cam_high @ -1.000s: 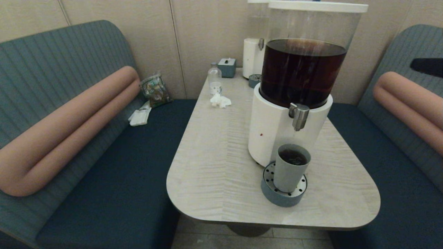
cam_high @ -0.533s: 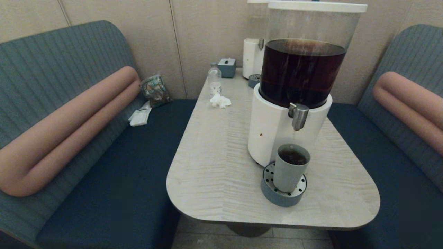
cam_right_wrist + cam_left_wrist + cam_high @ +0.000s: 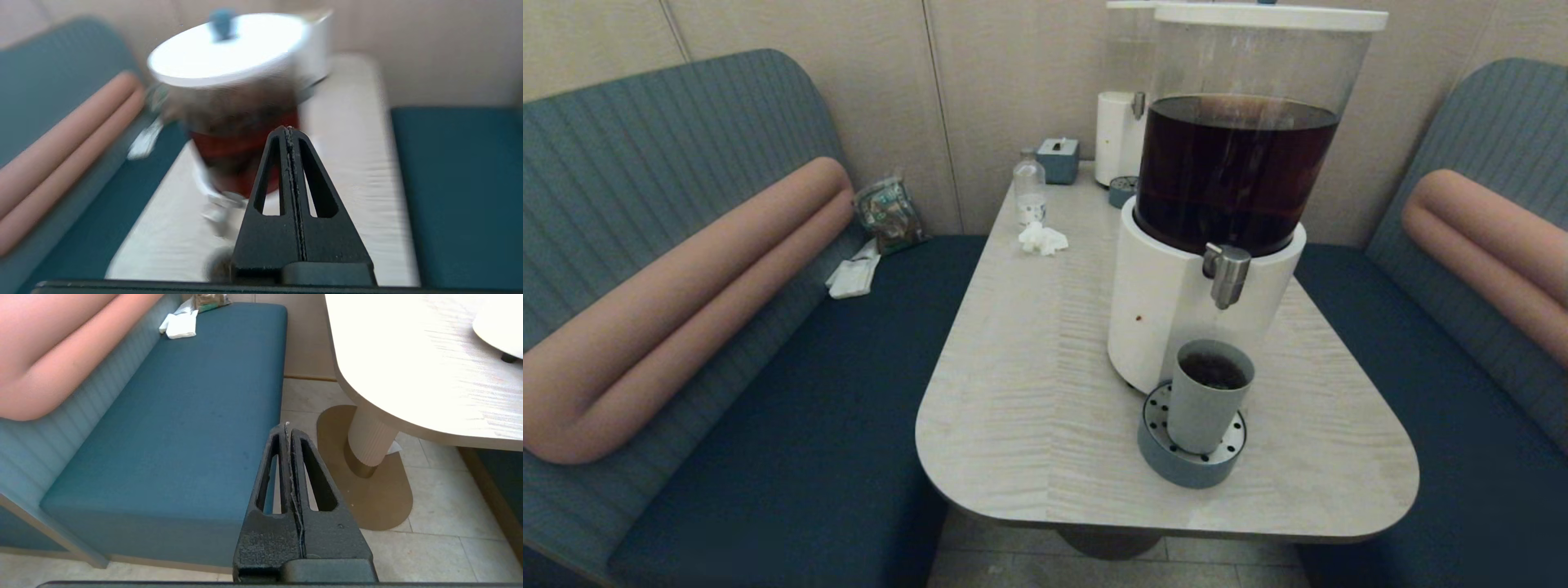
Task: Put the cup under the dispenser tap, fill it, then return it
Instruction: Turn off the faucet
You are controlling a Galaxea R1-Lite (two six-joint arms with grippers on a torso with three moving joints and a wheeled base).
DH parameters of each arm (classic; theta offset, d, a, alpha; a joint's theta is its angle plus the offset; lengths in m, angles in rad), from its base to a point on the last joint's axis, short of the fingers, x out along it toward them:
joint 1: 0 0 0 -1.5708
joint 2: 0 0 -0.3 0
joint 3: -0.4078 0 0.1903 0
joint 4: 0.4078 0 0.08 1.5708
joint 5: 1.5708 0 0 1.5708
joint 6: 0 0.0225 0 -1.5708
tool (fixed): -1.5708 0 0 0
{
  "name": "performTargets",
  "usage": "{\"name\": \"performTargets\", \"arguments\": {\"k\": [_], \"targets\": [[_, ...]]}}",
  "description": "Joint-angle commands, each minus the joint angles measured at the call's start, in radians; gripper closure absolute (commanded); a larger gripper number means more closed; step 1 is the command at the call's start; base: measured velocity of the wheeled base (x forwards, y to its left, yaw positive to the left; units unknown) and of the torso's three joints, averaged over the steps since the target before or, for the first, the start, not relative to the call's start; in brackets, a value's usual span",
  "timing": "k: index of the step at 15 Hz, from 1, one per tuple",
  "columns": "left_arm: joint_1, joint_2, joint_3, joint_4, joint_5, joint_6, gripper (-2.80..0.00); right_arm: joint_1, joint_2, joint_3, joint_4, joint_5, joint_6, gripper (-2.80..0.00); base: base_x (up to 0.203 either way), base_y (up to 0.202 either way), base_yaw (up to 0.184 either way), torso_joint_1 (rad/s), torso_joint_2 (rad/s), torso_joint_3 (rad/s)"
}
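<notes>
The grey-blue cup (image 3: 1207, 400) stands upright on the round drip tray (image 3: 1168, 459), right below the steel dispenser tap (image 3: 1227, 275), and holds dark liquid. The tap belongs to the big white-based dispenser (image 3: 1156, 306) with brown liquid in its clear tank. Neither arm shows in the head view. My right gripper (image 3: 289, 131) is shut and empty, up in the air on the dispenser's (image 3: 229, 81) right side, well away from the cup. My left gripper (image 3: 287, 428) is shut and empty, up in the air in front of the gap between the left bench and the table.
A slimmer white dispenser (image 3: 1121, 135), a second small drip tray (image 3: 1122, 189), a tissue box (image 3: 1058, 158), a small bottle (image 3: 1029, 189) and a crumpled tissue (image 3: 1042, 238) stand at the far end of the table (image 3: 1029, 392). Padded benches flank it.
The dark end of my right arm, at the head view's right edge one second ago, has left that view. The cup and dispenser have not moved.
</notes>
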Motion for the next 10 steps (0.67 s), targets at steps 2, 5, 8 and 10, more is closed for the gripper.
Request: {"name": "performTargets", "arguments": {"k": [2, 5, 8, 10], "targets": [[0.0, 0.001, 0.0, 0.0, 0.0, -0.001, 0.0, 0.073, 0.391, -0.397, 0.258, 0.012, 0.065, 0.0, 0.0, 0.0, 0.0, 0.0, 0.0, 0.0], [0.0, 0.001, 0.001, 0.0, 0.0, -0.001, 0.0, 0.158, 0.557, -0.575, 0.517, 0.083, 0.16, 0.0, 0.0, 0.0, 0.0, 0.0, 0.0, 0.0], [0.0, 0.001, 0.001, 0.0, 0.0, -0.001, 0.0, 0.189, 0.589, -0.55, 0.645, 0.195, 0.274, 0.0, 0.0, 0.0, 0.0, 0.0, 0.0, 0.0], [0.0, 0.001, 0.0, 0.0, 0.0, -0.001, 0.0, 0.189, 0.591, -0.549, 0.645, 0.195, 0.28, 0.0, 0.0, 0.0, 0.0, 0.0, 0.0, 0.0]]}}
